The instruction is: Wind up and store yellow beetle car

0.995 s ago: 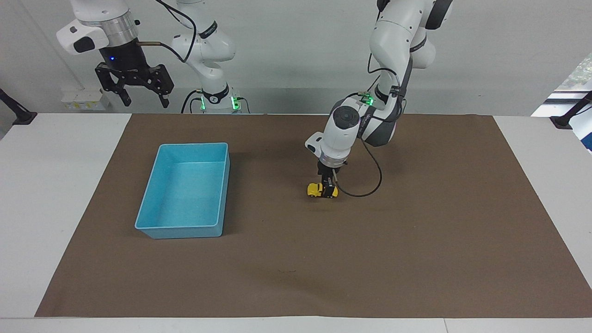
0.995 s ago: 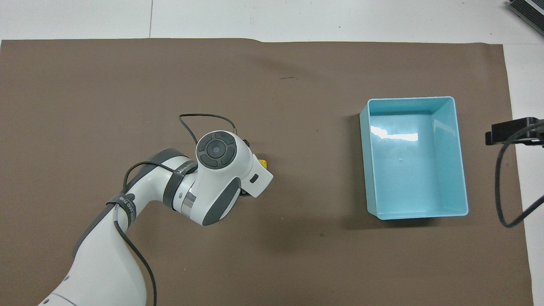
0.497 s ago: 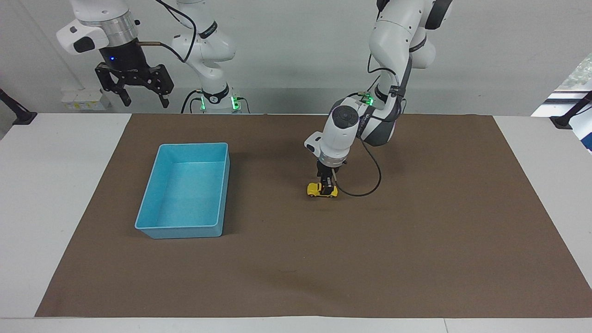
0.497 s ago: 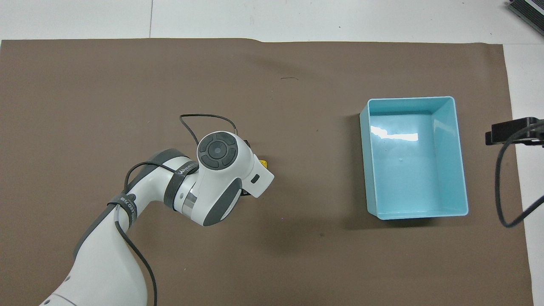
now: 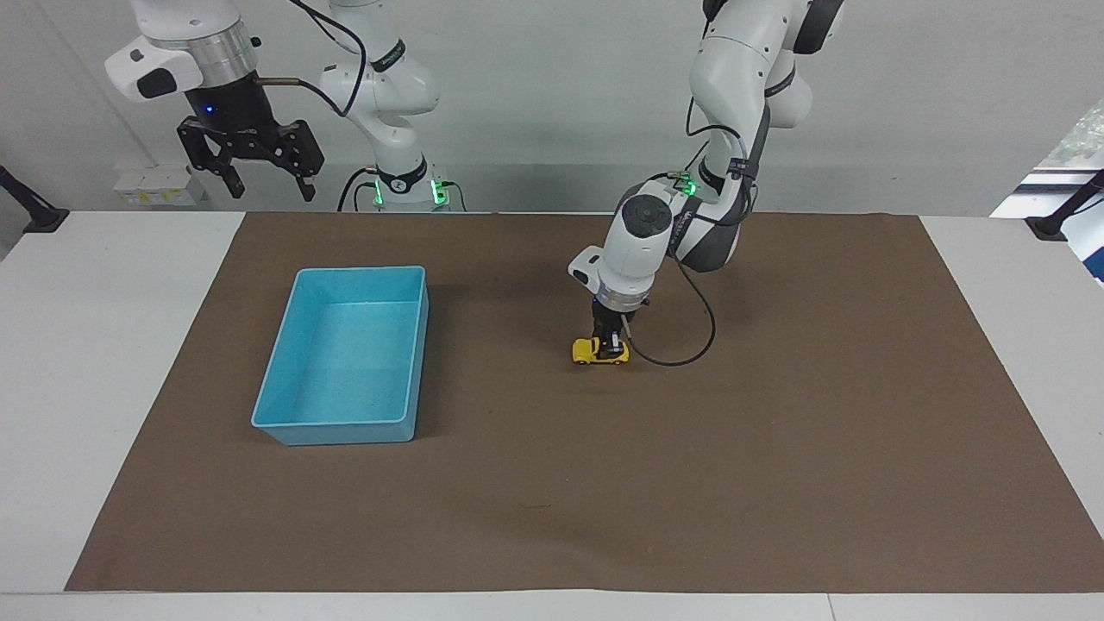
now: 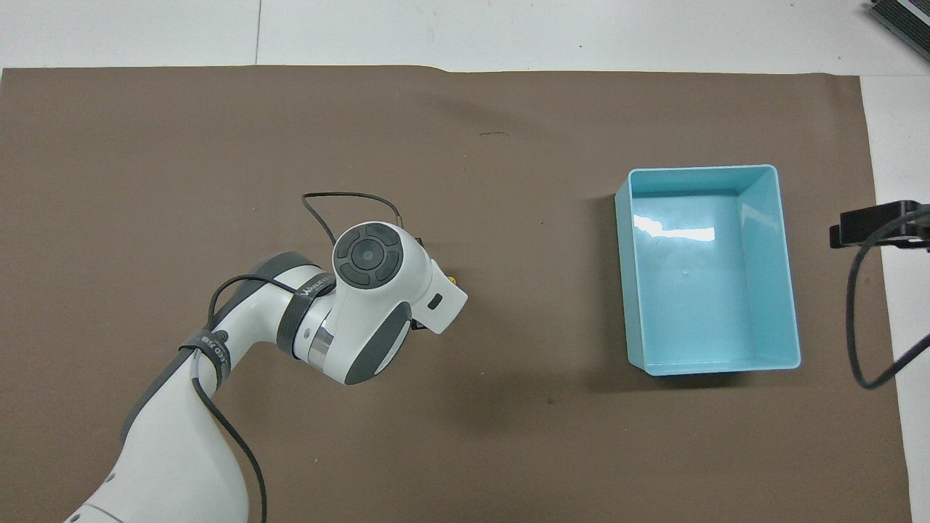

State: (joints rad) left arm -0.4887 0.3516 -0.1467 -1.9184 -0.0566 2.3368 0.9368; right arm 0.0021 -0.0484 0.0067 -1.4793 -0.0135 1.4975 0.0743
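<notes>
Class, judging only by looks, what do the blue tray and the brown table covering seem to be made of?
Blue tray: probably moulded plastic, glossy; a bright glare patch lies on its floor and the walls are thin and smooth. Brown covering: likely paper or thin card, matte; no shine, with a slightly wavy edge.

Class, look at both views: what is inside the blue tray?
Nothing shows inside the blue tray; both views show its bare floor. The yellow beetle car sits outside it on the brown mat, under the left gripper.
</notes>
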